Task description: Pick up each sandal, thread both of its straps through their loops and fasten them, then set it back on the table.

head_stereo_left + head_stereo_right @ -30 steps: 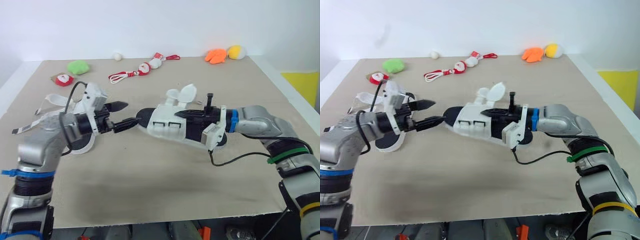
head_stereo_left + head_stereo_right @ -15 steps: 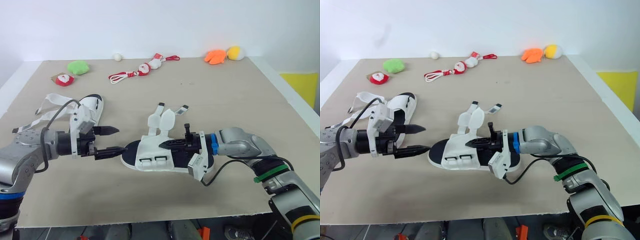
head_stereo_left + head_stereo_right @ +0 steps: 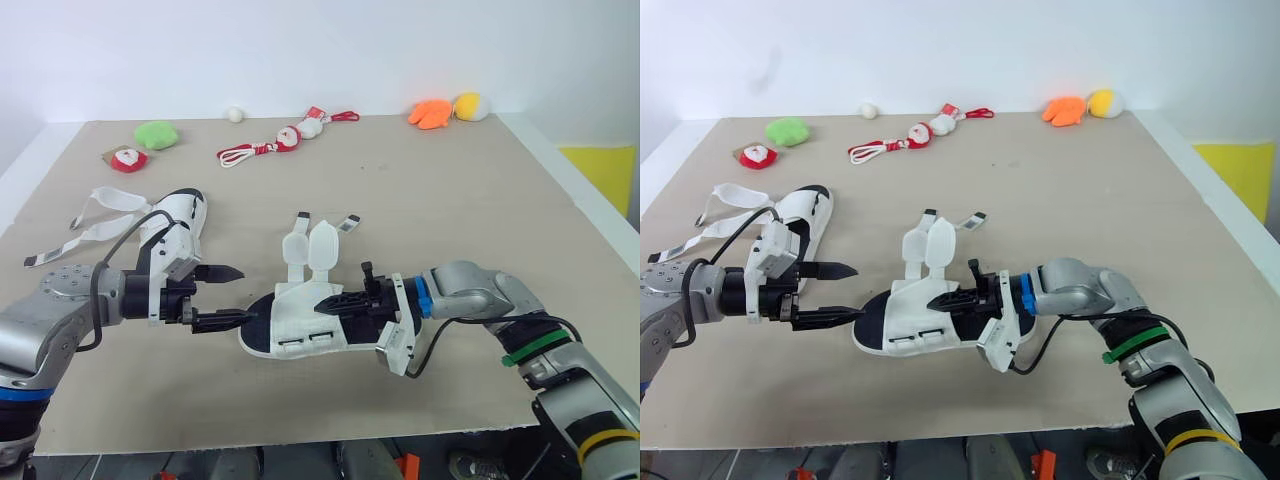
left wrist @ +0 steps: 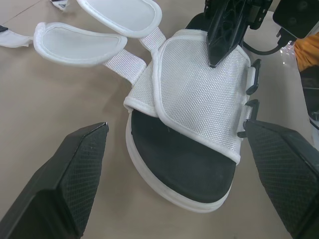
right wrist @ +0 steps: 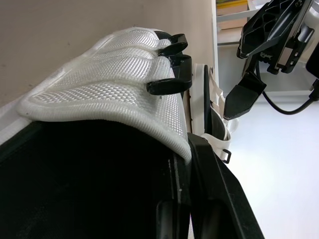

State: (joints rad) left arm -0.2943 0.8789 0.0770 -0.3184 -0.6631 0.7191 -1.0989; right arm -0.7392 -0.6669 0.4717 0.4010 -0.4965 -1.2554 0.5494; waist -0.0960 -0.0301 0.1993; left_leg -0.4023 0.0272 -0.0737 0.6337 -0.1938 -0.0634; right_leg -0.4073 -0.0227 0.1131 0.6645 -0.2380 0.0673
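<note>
White mesh sandal, black footbed (image 3: pixel 300 322): right end effector (image 3: pixel 345 300) is grasping its upper; released left end effector (image 3: pixel 238 293) at the toe is risking knocking it loose.

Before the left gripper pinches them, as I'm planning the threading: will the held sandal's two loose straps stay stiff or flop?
Probably floppy at the root: the straps join by thin webbing. Their padded ends look semi-stiff, sticking out sideways from the sandal. Likely light, so a nudge may swing them.
</note>
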